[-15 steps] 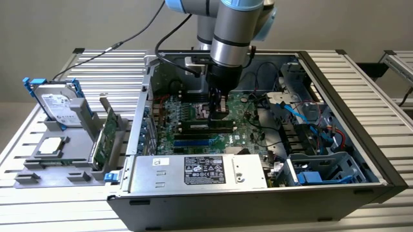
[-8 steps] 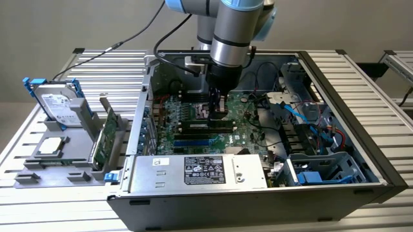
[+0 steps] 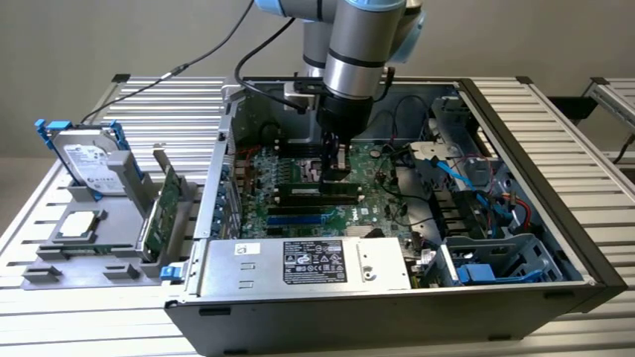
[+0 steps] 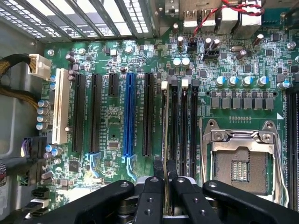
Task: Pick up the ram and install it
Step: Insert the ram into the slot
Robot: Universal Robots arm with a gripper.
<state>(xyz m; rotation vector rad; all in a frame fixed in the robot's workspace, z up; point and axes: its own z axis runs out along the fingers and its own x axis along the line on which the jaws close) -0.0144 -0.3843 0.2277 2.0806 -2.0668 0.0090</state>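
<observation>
Gripper [image 4: 165, 171] fingers [image 4: 159, 169] pinch ram [image 4: 165, 123] edge-on at black memory slots [image 4: 183, 126]; white label [image 3: 315, 262] on power supply [image 3: 377, 265], print unreadable.

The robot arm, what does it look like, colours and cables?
The arm is a silver-grey round tube with light blue joint caps and a black wrist section. Black cables loop off it. Its jaws are black, jointed, with round bolts.

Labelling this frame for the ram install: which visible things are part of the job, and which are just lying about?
In the job: the ram, held edge-on in the gripper; the black memory slots; the motherboard.
Lying about: the hard drive, processor chip and green circuit card on the grey tray; the power supply.
</observation>
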